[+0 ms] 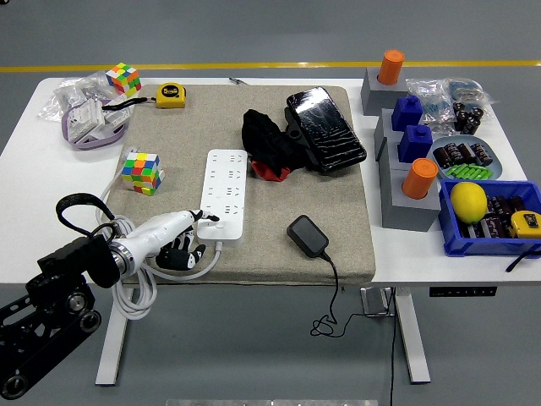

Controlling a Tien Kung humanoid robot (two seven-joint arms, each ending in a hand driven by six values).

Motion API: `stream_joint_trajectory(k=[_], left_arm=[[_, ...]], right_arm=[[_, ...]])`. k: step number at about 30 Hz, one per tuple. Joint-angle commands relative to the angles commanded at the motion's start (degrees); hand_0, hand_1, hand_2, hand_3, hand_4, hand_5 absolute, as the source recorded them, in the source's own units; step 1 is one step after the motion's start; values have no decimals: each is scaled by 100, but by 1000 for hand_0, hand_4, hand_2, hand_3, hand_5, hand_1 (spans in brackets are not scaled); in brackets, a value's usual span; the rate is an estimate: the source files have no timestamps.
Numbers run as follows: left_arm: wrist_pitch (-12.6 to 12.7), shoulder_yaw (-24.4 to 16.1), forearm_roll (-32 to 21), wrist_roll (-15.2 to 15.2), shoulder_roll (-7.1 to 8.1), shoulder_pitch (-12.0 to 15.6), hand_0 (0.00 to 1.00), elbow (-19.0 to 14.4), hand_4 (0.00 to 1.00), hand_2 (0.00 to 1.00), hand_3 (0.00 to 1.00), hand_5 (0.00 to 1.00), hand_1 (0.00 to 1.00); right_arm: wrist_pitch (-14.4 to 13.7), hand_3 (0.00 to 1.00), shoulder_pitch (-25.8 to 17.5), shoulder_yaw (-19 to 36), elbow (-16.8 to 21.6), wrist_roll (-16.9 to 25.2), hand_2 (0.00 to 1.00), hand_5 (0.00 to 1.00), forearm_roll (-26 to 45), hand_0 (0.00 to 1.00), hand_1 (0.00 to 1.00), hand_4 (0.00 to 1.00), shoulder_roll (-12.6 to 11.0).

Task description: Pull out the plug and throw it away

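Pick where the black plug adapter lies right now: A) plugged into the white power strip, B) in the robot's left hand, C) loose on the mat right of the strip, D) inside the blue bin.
C: the black plug adapter lies on the mat, apart from the white power strip.

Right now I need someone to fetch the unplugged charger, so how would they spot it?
Look at the grey mat on the white table. Near its front edge, right of the white power strip, lies the charger: small, black, with a thin black cable trailing over the edge.
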Motion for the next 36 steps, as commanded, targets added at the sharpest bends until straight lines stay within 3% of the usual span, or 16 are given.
stream_joint_trajectory(k=[18,30,36], left_arm=[[-37,119,-38,-7,-41,-97,95,203,440,147,892,2,116],[-3,117,-70,-57,-24,-100,96,3,454,148,890,2,117],[-24,219,-95,-45,-23,-122,96,71,451,148,889,2,116]], right_arm=[[4,636,-25,38,-6,-2,684,526,-19,620,662,988,19],[6,636,-27,56,-9,1,684,525,-28,619,662,988,37],[2,637,-29,48,-7,1,684,524,-24,619,663,988,32]])
